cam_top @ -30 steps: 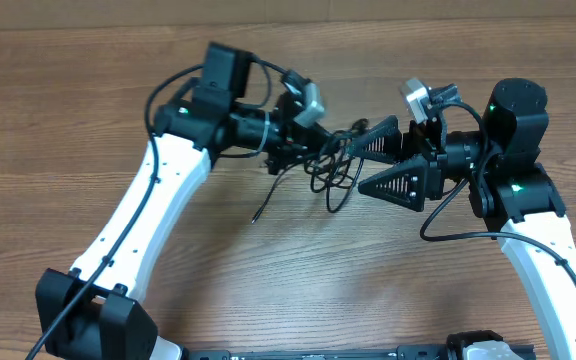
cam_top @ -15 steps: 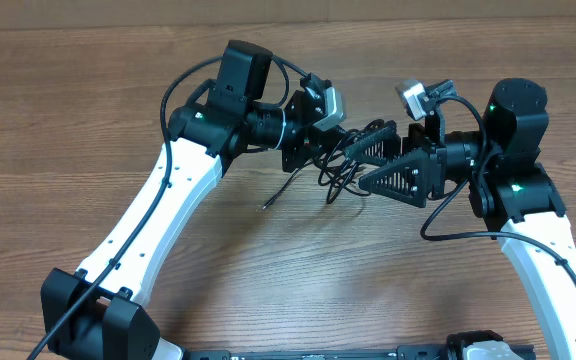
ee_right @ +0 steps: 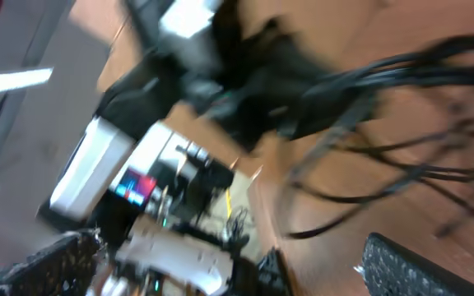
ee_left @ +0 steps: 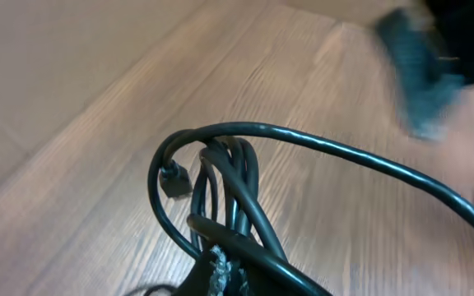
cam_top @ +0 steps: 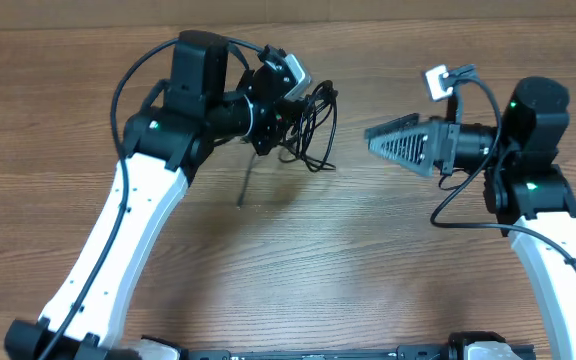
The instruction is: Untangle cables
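While the cables (cam_top: 315, 128) are clamped as a looped bundle in the closed left tool (cam_top: 290, 112), above the bench (cam_top: 318, 270), one loose strand is seen hanging down toward the wood. The right tool (cam_top: 378, 138) is spread wide open and empty, well apart from the bundle, on its right side.

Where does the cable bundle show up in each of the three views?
Overhead: cable bundle upper centre-left, held in the left pincer.
Left wrist: bundle lower centre, close up.
Right wrist: bundle as blurred dark strands at the right.
Shared landmark: the wooden table under it.
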{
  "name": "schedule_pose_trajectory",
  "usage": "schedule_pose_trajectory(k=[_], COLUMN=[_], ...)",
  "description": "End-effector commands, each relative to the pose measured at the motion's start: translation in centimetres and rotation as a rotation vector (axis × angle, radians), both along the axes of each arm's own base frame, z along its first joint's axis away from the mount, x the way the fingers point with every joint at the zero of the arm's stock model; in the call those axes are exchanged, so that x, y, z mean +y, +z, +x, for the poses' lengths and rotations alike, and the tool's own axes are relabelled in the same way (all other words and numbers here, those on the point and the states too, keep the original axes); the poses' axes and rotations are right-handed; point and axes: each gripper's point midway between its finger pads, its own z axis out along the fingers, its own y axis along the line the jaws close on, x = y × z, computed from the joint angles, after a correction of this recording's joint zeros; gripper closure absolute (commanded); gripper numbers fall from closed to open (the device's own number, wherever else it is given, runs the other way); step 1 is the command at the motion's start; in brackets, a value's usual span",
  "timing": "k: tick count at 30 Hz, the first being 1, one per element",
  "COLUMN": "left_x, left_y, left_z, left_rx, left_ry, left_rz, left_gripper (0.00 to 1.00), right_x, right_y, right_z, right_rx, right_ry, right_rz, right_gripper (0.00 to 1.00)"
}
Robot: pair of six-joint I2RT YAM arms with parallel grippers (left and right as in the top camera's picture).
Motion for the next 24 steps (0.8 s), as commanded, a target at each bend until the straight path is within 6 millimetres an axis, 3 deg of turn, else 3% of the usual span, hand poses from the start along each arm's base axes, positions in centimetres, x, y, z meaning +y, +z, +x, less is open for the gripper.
schedule_pose_trajectory(k=[1,8,11,13,14,15,16,18,24], left_x=[-0.9,-3.8,-4.5,-4.6,-4.7,-4.6,-4.5,-4.4,-3.3], left_y=[2.8,2.3,1.6,1.3,1.3,1.3,1.2,1.2,1.1], left_z=[-2.5,-4.1,-3.6,-3.2,-3.1,-2.9,-2.8,-2.6,-1.4], left_rx=[-0.079,-0.155,-0.193,-0.215,-0.217,-0.216,-0.211,-0.196,-0.119], left_ry=[-0.114,-0.172,-0.114,-0.07,-0.06,-0.042,-0.027,-0.009,0.115], left_rz=[-0.052,0.017,0.096,0.139,0.145,0.149,0.15,0.147,0.127], left_gripper=[0.96,0.96,0.96,0.96,0.96,0.96,0.96,0.96,0.96], right_x=[-0.6,1.2,2.2,2.6,2.7,2.8,2.8,2.8,2.8], right_y=[0.5,0.7,0.8,0.8,0.8,0.8,0.8,0.8,1.1], right_z=[0.8,-0.9,-1.8,-2.2,-2.3,-2.4,-2.5,-2.7,-3.8], right_rx=[0.041,0.053,0.052,0.052,0.05,0.052,0.055,0.055,0.055], right_ry=[-0.072,0.028,0.075,0.098,0.104,0.109,0.112,0.125,0.189], right_rz=[0.001,0.01,0.012,0.012,0.013,0.013,0.013,0.015,0.027], right_gripper=[0.0,0.01,0.09,0.21,0.32,0.52,0.79,0.96,0.96])
